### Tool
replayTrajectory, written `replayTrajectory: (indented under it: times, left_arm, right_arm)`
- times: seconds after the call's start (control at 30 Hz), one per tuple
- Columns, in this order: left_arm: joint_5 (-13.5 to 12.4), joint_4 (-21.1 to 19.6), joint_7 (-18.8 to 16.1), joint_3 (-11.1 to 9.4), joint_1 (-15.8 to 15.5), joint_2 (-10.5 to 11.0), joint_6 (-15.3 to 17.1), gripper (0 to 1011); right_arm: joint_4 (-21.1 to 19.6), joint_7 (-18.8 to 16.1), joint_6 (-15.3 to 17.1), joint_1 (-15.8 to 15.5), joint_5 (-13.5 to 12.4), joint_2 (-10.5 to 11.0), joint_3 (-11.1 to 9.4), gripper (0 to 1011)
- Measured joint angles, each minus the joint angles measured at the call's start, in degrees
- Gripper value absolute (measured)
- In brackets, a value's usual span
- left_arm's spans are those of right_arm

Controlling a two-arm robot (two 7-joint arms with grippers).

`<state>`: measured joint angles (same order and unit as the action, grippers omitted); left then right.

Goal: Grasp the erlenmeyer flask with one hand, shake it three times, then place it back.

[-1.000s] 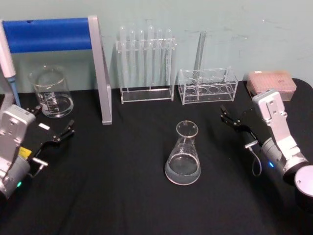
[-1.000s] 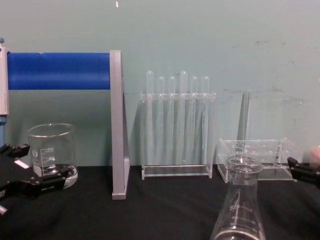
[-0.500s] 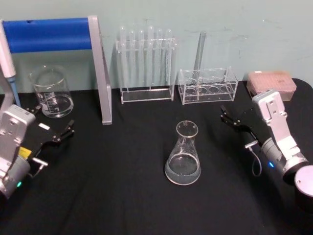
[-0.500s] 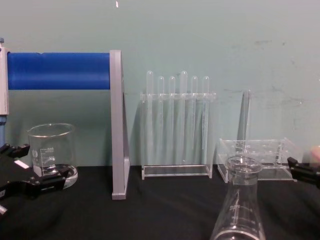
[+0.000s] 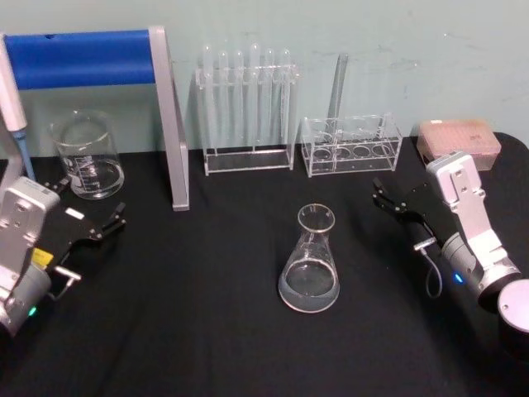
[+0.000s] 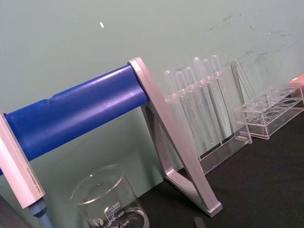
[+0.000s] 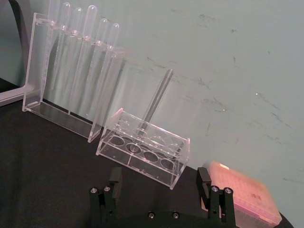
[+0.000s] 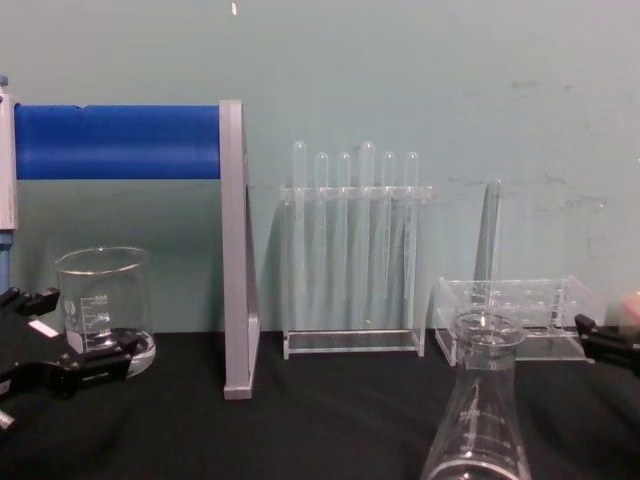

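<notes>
The erlenmeyer flask (image 5: 311,261) stands upright on the black table near its middle, with a little clear liquid in its wide base; in the chest view the erlenmeyer flask (image 8: 482,405) rises at the lower right. My right gripper (image 5: 382,197) is held open above the table to the flask's right, well apart from it, and the right wrist view shows my right gripper (image 7: 159,179) with its two fingers spread and nothing between them. My left gripper (image 5: 89,203) is held open above the table's left, beside the beaker and far from the flask.
A glass beaker (image 5: 86,156) stands at the back left under a blue bar on a grey stand (image 5: 169,116). A rack of test tubes (image 5: 248,107), a low clear rack (image 5: 351,145) holding one tube and a pink box (image 5: 459,141) line the back.
</notes>
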<state>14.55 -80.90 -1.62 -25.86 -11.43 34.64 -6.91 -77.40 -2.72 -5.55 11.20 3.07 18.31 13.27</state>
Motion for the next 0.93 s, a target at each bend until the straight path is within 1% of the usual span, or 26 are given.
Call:
replayTrajectory:
  times: [0.93]
  left_arm:
    - [0.0,0.0,0.0,0.0,0.0,0.0,0.0,1001]
  right_arm:
    - [0.0,0.0,0.0,0.0,0.0,0.0,0.0,1003]
